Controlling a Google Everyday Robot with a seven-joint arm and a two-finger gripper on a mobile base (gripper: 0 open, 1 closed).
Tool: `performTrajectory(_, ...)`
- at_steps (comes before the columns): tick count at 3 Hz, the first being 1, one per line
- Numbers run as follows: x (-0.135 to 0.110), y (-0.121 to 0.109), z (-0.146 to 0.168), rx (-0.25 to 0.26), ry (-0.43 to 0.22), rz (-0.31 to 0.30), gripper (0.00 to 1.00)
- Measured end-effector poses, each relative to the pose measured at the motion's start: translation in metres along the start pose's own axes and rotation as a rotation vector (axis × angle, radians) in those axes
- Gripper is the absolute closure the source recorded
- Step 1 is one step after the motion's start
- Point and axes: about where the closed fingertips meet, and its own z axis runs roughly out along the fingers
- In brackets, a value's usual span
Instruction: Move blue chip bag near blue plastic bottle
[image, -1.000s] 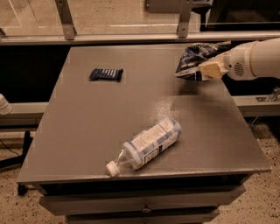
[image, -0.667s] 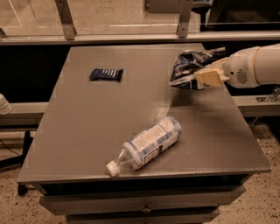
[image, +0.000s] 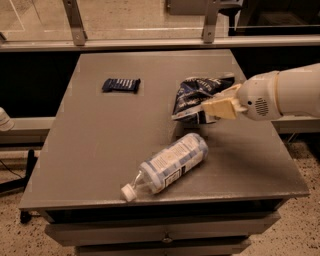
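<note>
The blue chip bag (image: 195, 96), crumpled navy foil with white lettering, hangs a little above the grey table (image: 90, 150), right of centre. My gripper (image: 216, 100) comes in from the right on a white arm and is shut on the bag's right side with cream-coloured fingers (image: 220, 107). The blue plastic bottle (image: 170, 162) lies on its side in front of the bag, its white cap pointing toward the front left. The bag is a short way behind the bottle's base end.
A small flat dark-blue candy bar (image: 121, 85) lies at the back left of the table. A metal rail (image: 150, 44) runs behind the table. A white object (image: 5, 121) sits off the left edge. Drawers are below the front edge.
My gripper has carried the chip bag from the table's back right toward the front and left, closer to the bottle. The bottle and candy bar have not moved.
</note>
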Motion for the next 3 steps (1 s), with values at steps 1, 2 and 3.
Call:
performTrajectory(1,0.0,0.026,0.011,-0.04,-0.006,0.023,1.0)
performTrajectory(2,0.001,0.039,0.017,-0.06,-0.003,0.038,0.82)
performTrajectory(3,0.002,0.044,0.019,-0.062,0.002,0.045,0.59)
